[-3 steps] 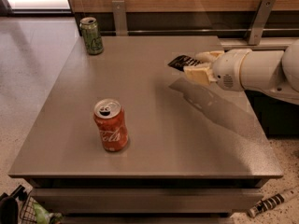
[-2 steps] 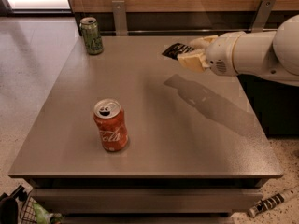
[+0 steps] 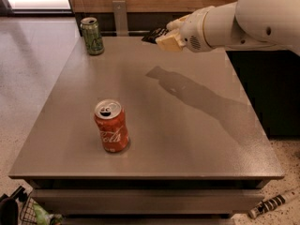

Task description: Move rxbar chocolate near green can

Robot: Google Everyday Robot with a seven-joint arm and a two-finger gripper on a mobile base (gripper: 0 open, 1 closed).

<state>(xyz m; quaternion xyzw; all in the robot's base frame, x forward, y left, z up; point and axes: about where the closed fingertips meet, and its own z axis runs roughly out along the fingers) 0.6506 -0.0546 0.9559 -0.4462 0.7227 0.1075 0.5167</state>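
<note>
Transport step: the gripper, jaws closed on the rxbar chocolate, hangs above the desk's far edge, well apart from the green can. The next move should carry the bar toward the can, lower it, and release.

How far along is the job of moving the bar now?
Done: the rxbar chocolate is lifted off the table, clamped in the gripper. In hand: the gripper holds it above the table's far edge, apart from the green can. Left: bring it beside that can and set it down.
</note>
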